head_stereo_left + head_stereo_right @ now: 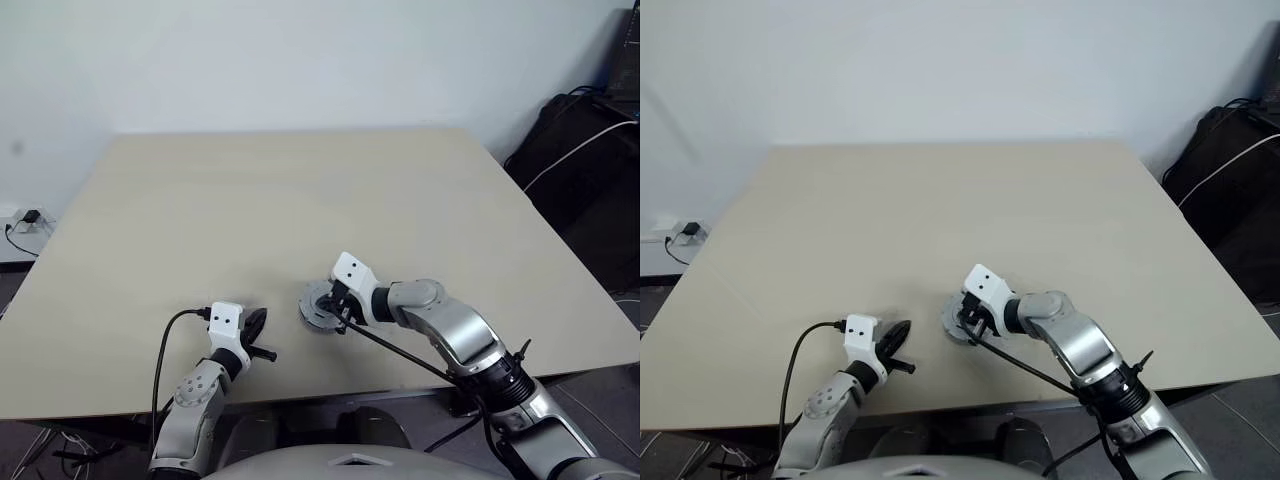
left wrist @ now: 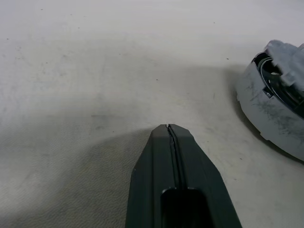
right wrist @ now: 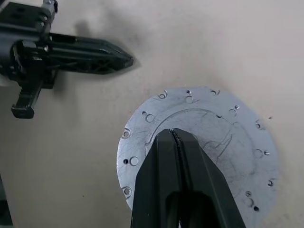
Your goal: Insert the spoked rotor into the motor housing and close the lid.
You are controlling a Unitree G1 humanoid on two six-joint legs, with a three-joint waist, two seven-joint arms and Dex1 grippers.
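Bright even light, soft shadows, wrist views slightly blurred

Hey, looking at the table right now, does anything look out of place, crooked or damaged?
The lid stands out. The round silver motor housing sits flat on the table with its lid lying askew on top. The lid's face looks scuffed, no worse. The right gripper, shut, is over the lid; the left gripper, also shut, sits apart beside it.

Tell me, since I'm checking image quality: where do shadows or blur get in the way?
Left wrist view: the shut left gripper casts a broad soft shadow on the table; the motor housing edge looks smeared. Right wrist view: the lid is sharp, scratches legible, under the shut right gripper.
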